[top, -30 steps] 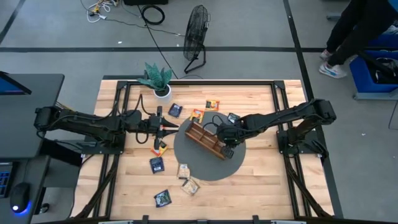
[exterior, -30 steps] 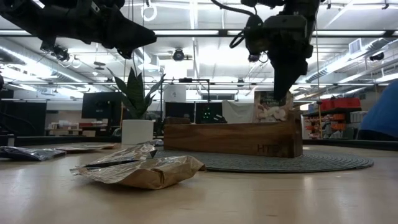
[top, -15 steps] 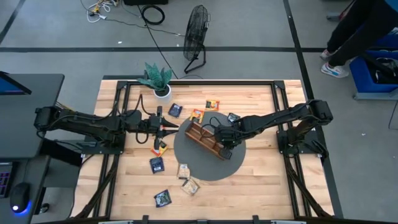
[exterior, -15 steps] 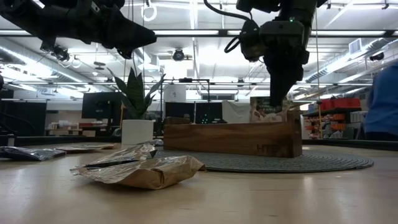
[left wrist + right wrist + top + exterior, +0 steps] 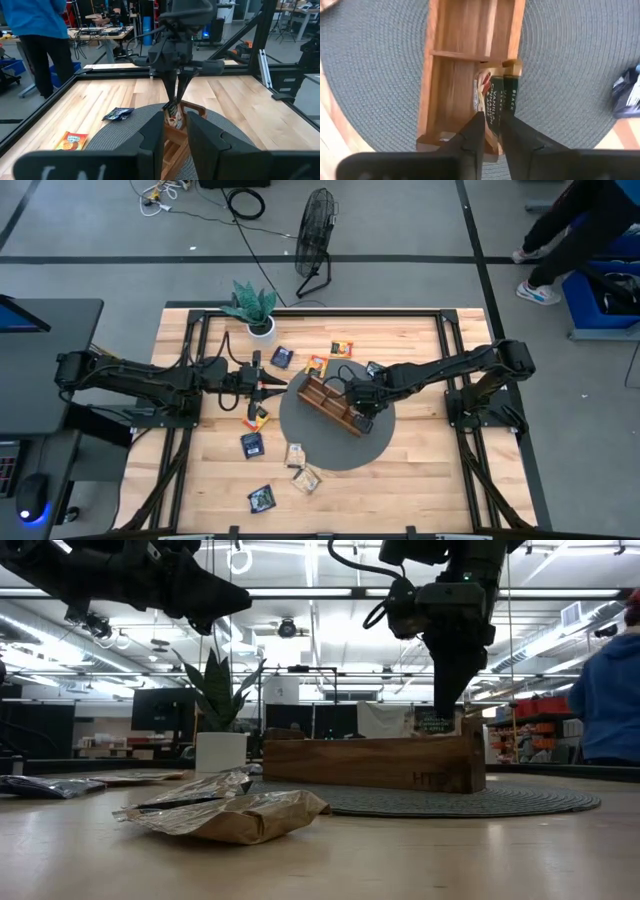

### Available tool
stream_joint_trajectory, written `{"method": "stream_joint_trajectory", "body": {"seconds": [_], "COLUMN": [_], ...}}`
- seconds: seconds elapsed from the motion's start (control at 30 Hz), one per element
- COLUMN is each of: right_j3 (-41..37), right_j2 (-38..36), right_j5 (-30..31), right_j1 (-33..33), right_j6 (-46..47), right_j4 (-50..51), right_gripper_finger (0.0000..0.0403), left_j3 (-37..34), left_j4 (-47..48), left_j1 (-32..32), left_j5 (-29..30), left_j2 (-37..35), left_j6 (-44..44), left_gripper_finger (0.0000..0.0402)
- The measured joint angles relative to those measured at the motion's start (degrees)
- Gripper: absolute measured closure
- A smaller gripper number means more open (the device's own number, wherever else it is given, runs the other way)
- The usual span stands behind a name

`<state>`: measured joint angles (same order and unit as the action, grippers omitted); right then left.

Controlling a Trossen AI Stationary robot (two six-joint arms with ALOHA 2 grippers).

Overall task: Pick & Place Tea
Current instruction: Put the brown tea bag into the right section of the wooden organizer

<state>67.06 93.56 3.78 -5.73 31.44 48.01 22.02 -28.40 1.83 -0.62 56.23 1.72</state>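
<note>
1. Since 1 s ago the right end effector (image 5: 362, 417) has shifted slightly toward the bench's left along the wooden tray (image 5: 335, 405), and the pale sachet that stood tall at the tray's end in the low view now sits lower, w/ a dark-green sachet (image 5: 436, 722) showing there.
2. Right end effector hangs over the tray's end compartment nearest the front edge; its fingers (image 5: 472, 131) stand a little apart, straddling the top edge of the sachets (image 5: 492, 100) standing upright in that compartment. Can't tell if they still touch.
3. Tray lies diagonally on a round grey mat (image 5: 310, 442), mid-bench.
4. Left end effector (image 5: 281, 386) hovers just left of the mat; fingers (image 5: 152, 135) w/ a narrow gap, nothing between them.
5. Other tea loose on the bench (image 5: 420, 470): orange sachets (image 5: 342, 348) and a dark one (image 5: 282, 357) toward the back, near a potted plant (image 5: 253, 308); dark (image 5: 251, 445) and beige ones (image 5: 305, 478) toward the front.
6. Person in blue (image 5: 608, 700) stands beyond the bench.
</note>
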Motion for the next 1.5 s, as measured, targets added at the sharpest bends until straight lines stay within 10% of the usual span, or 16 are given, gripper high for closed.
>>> {"method": "stream_joint_trajectory", "body": {"seconds": [1.5], "right_j3": [6.46], "right_j2": [-0.04], "right_j5": [18.08], "right_j1": [-19.31], "right_j6": [-12.27], "right_j4": [-22.52], "right_gripper_finger": [0.0328], "left_j3": [0.04], "left_j4": [10.86], "left_j1": [-7.6], "left_j5": [-7.93], "left_j2": [4.25], "left_j6": [-10.36], "left_gripper_finger": [0.0316]}}
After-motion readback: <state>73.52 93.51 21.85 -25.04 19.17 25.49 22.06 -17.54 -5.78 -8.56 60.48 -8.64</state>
